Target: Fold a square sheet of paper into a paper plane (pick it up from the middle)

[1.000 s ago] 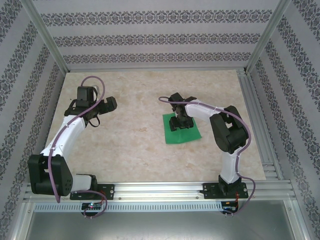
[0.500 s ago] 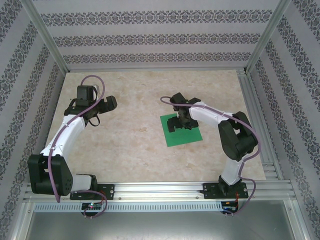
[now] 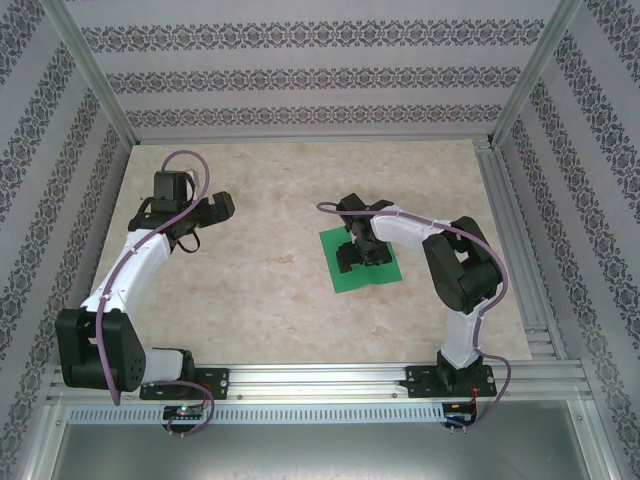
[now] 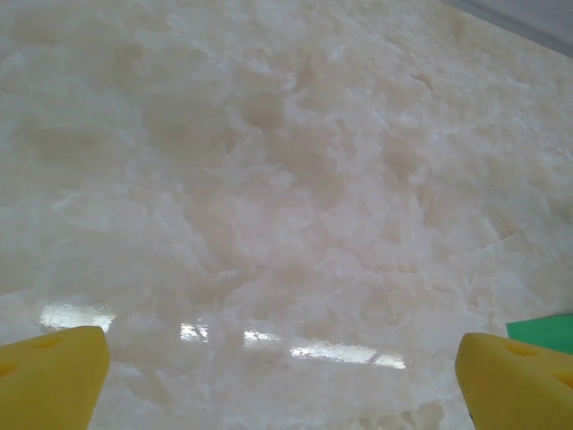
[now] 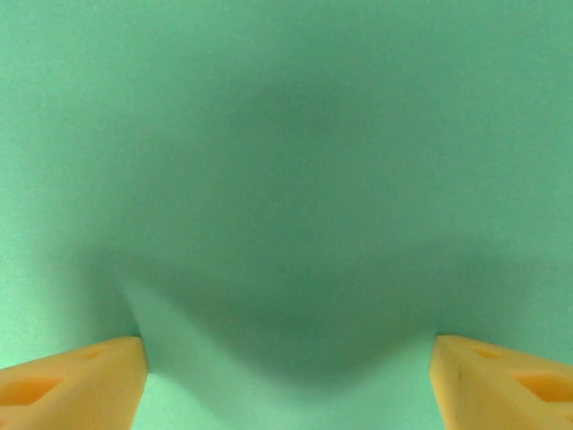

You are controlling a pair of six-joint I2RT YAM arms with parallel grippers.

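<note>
Two fingers of the right gripper (image 5: 286, 367) are standing wide apart, gripping nothing, and seem to be touching the middle of the paper (image 3: 382, 272). During the last second the gripper has been moving a little sideways and the paper turning slightly on the table (image 3: 270, 290), so the pinch is probably coming next. The left gripper (image 4: 282, 372) is waiting wide open and empty.
</note>
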